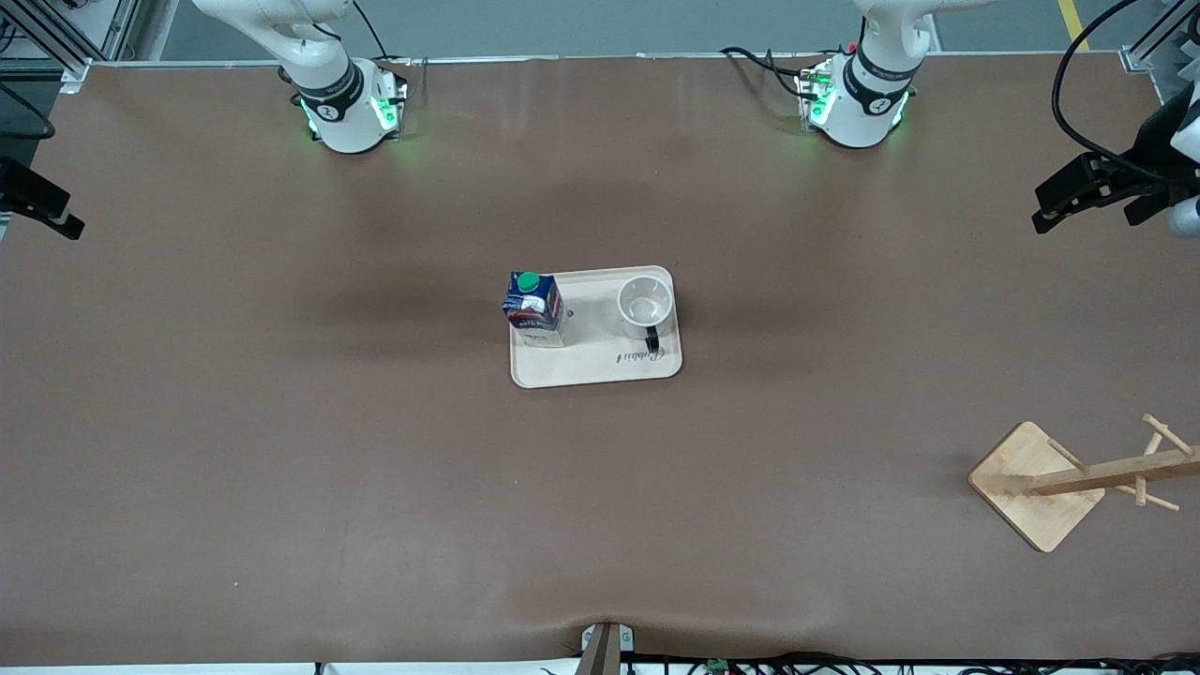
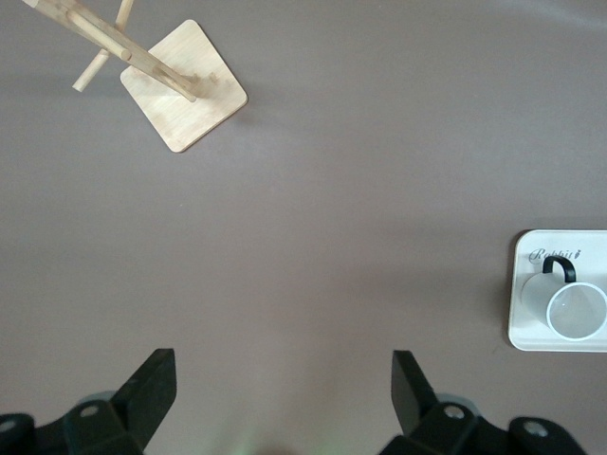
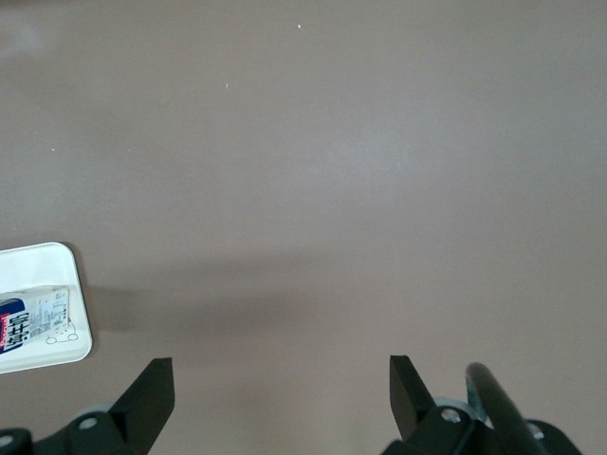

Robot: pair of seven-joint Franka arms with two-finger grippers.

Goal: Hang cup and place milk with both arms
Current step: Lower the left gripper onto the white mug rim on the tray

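The white cup stands upright on a cream tray at the table's middle, its black handle toward the front camera. The dark blue milk with a green cap stands on the same tray, at the end toward the right arm. A wooden cup rack stands near the left arm's end of the table. My left gripper is open and empty, up over that end. My right gripper is open and empty, over the right arm's end. The left wrist view shows the left gripper, cup, tray and rack. The right wrist view shows the right gripper, milk and tray.
The brown table stretches wide round the tray. Both arm bases, lit green, stand along the edge farthest from the front camera. Cables run along the table's edge nearest the front camera.
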